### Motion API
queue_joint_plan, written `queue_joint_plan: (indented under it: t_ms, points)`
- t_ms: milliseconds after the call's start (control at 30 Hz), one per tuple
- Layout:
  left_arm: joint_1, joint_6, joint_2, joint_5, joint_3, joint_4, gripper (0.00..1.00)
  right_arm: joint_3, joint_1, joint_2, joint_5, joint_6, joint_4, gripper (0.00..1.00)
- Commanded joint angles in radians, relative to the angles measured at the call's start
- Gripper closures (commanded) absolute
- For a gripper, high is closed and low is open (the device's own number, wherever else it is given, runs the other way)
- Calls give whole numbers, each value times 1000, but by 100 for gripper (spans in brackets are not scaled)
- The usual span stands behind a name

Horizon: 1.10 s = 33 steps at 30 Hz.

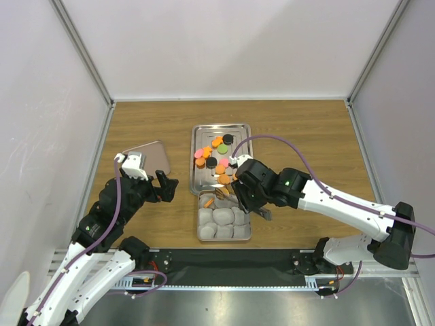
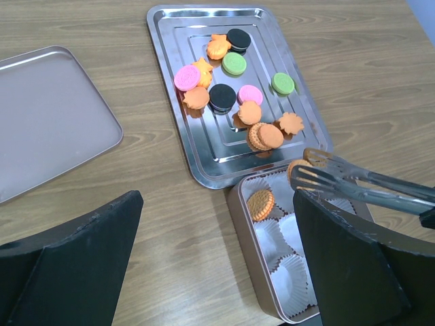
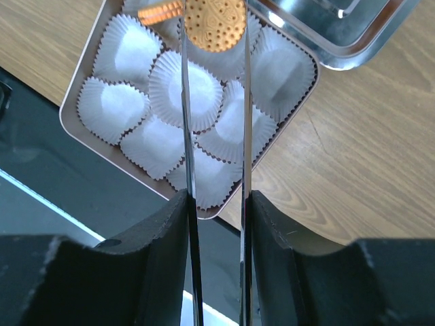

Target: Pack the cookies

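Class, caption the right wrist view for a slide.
The right claw grips tongs holding an orange cookie above a tin of paper cups.

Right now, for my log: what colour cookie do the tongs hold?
Orange cookie; right wrist view.

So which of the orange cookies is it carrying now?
The round orange cookie pinched in the tips of the metal tongs, over the box of paper cups. The other cookies lie on the steel tray, except the cookie already in a cup.
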Motion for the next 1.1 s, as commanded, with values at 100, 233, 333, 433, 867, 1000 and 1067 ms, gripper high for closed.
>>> queue_joint_plan:
  t_ms: [100, 233, 333, 433, 867, 1000, 1067]
  points:
    - [-8, -3, 5, -7, -1, 25, 0, -14, 18, -3, 13, 23, 45, 67]
    - [-8, -3, 5, -7, -1, 23, 0, -23, 20, -3, 13, 28, 53, 66]
    - [-8, -3, 3, -7, -1, 25, 0, -23, 21, 2, 14, 29, 55, 64]
    - [-9, -3, 3, -9, -1, 23, 0, -20, 21, 6, 19, 29, 52, 61]
    - [-9, -3, 0, -9, -1, 23, 0, -20, 23, 3, 30, 29, 45, 52]
    - [-9, -3, 2, -9, -1, 23, 0, -20, 24, 2, 27, 31, 45, 49]
    - [-9, -3, 0, -7, -1, 25, 0, -17, 24, 3, 27, 29, 44, 48]
